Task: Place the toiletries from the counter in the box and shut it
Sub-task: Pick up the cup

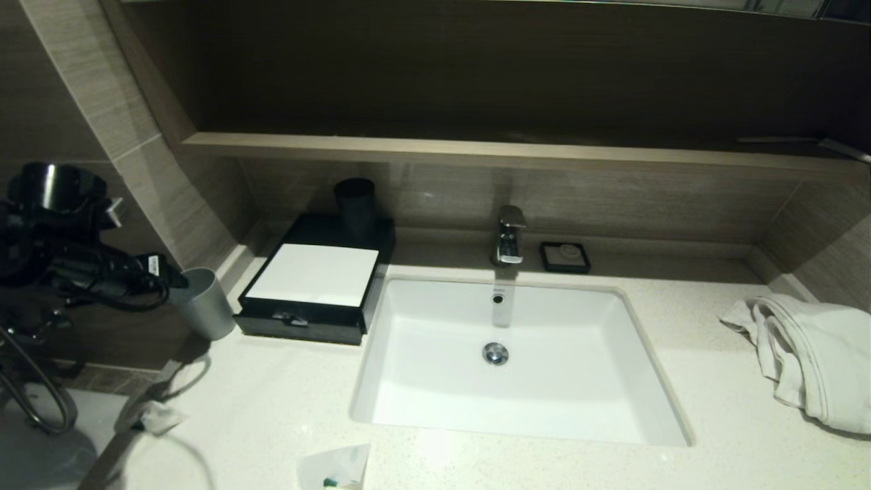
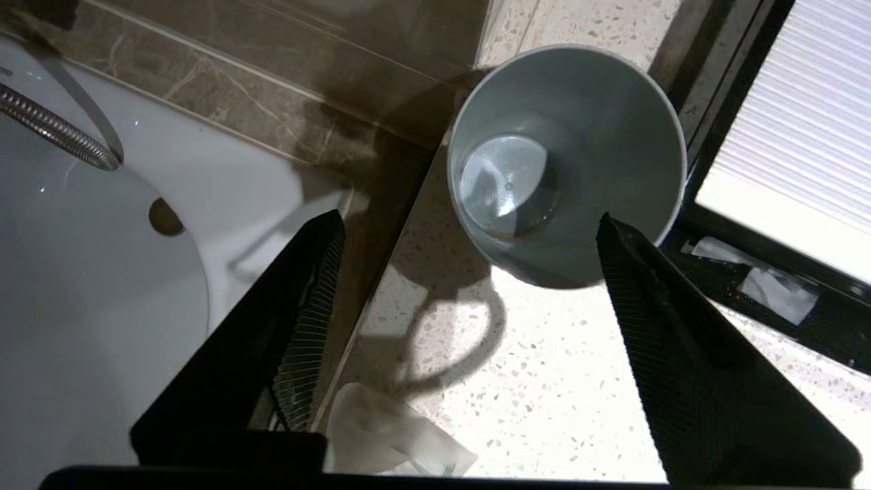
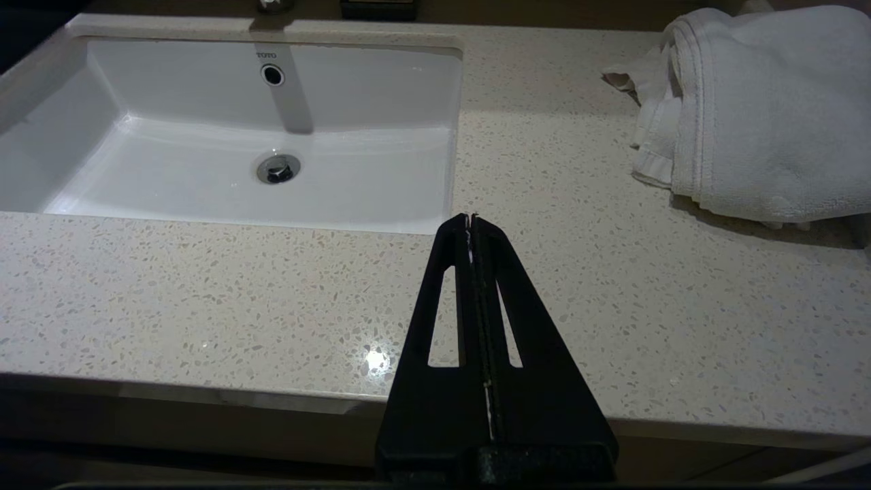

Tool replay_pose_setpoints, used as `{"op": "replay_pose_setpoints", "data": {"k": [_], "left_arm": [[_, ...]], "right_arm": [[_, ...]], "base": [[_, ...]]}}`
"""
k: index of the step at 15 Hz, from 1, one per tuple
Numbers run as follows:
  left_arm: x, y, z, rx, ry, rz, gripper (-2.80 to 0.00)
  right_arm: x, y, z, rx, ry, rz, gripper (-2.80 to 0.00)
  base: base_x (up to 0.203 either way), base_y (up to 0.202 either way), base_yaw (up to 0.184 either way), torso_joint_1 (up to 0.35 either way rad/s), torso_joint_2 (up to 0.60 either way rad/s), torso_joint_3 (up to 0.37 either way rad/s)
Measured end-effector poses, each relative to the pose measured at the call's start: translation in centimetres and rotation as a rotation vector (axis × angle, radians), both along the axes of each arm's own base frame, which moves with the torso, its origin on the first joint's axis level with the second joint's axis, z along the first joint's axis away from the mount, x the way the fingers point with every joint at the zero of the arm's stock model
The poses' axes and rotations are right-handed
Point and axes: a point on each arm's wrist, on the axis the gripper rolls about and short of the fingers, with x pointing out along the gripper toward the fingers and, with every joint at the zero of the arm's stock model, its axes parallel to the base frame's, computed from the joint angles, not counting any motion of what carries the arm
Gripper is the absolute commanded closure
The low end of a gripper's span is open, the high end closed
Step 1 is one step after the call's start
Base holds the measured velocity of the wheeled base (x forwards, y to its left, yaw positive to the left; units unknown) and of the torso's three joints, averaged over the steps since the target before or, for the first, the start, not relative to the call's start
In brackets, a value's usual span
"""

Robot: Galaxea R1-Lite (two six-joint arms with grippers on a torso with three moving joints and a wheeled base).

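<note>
My left tool (image 2: 469, 224) hangs spread wide above the bench's (image 1: 272, 401) left edge, holding nothing, with the grey cup (image 2: 565, 163) below it. My right tool (image 3: 471, 219) is pressed together, parked over the front of the bench beside the sink (image 3: 408, 88). Nearest me, one sachet (image 1: 335, 468) lies at the front edge and another (image 1: 158, 416) at the left edge. Farther back, the box (image 1: 309, 275) sits left of the sink, its drawer slightly out with a sachet inside (image 2: 776, 292). A towel (image 1: 810, 361) lies far right.

Three sachets (image 1: 335, 468) (image 1: 158, 416), one box (image 1: 311, 282), two cups (image 1: 203, 303) (image 1: 355, 205), one towel (image 1: 810, 357).
</note>
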Motion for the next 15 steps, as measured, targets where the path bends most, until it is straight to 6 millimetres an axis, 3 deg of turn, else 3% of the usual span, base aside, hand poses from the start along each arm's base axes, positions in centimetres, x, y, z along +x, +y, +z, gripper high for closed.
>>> {"op": "replay_pose_setpoints", "data": {"k": [8,15], "left_arm": [[2.0,0.5,-2.0,-0.025,0.043,0.016,-2.80],[2.6,0.6,-2.7,-0.031,0.055,0.019,-2.80]], "right_arm": [[0.0,0.0,0.0,0.000,0.000,0.000,0.00],[0.0,0.0,0.0,0.000,0.000,0.000,0.00]], "base": [[0.000,0.000,0.000,0.000,0.00,0.000],[0.000,0.000,0.000,0.000,0.00,0.000]]}}
